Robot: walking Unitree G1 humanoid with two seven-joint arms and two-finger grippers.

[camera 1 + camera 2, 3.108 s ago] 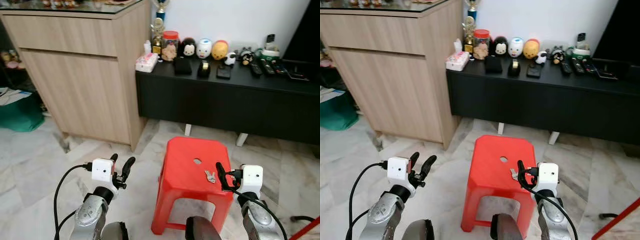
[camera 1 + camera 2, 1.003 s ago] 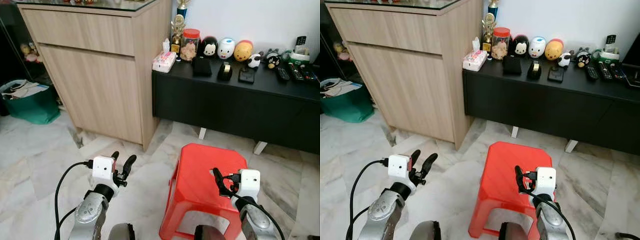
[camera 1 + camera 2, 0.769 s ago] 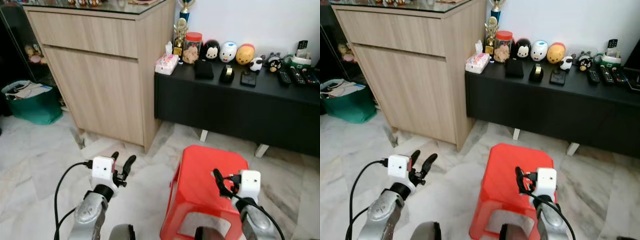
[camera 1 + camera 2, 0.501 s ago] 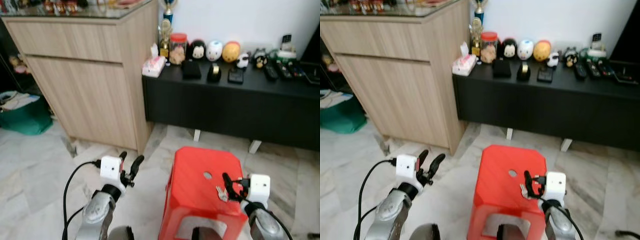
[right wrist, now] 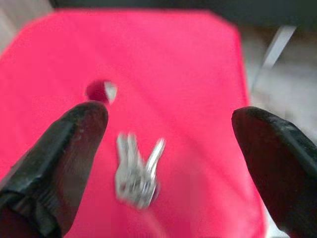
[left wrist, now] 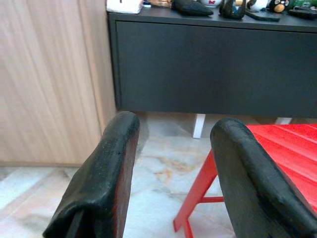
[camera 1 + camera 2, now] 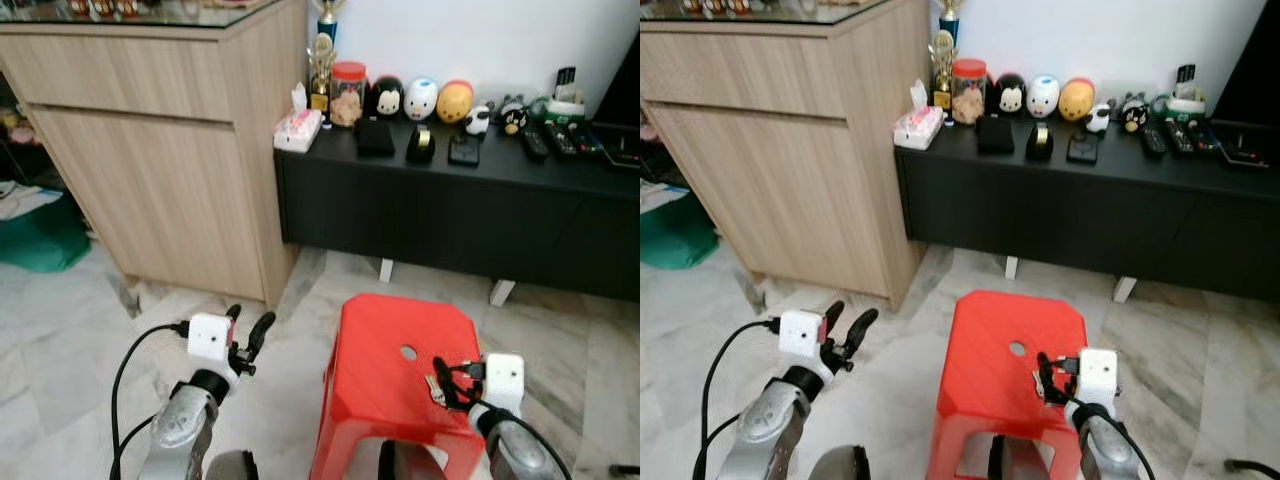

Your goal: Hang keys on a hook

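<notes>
Right hand (image 5: 168, 148) spread wide above keys (image 5: 136, 171) on stool (image 5: 163, 54).

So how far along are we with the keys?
Early. Nothing is done yet: the keys lie on the red stool, beside its round hole. In hand: the right gripper is over the stool, fingers open either side of the keys but not closed on them. The left gripper is open, off to the stool's side. Left: grasp, lift, find a hook, hang them.
</notes>
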